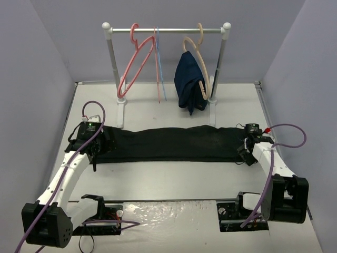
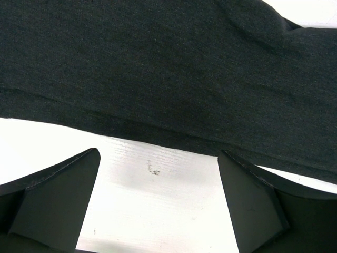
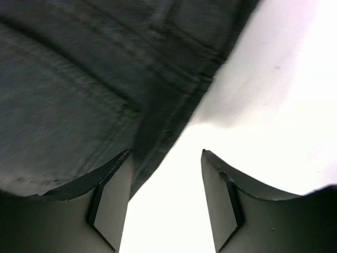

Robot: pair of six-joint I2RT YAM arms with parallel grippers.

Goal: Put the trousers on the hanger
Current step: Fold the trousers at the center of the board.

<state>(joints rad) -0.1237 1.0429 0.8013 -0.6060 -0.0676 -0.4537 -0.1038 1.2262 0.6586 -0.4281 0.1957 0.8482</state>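
Note:
The black trousers (image 1: 168,143) lie flat and stretched sideways across the table in front of the rail. The salmon-pink hanger (image 1: 135,63) hangs empty on the left part of the rail. My left gripper (image 1: 97,153) is at the trousers' left end. In the left wrist view it (image 2: 158,161) is open, with bare table between the fingers and the trousers (image 2: 168,68) just beyond the tips. My right gripper (image 1: 243,153) is at the right end. In the right wrist view it (image 3: 166,155) is open and empty, with the hem of the trousers (image 3: 79,89) beside its left finger (image 3: 113,200).
The white rail stand (image 1: 167,30) is at the back of the table. It also carries a thin pink hanger and a thin light-blue hanger (image 1: 162,74) seen edge-on, and a tan hanger (image 1: 202,68) with a navy-blue garment (image 1: 189,81). Grey walls enclose three sides.

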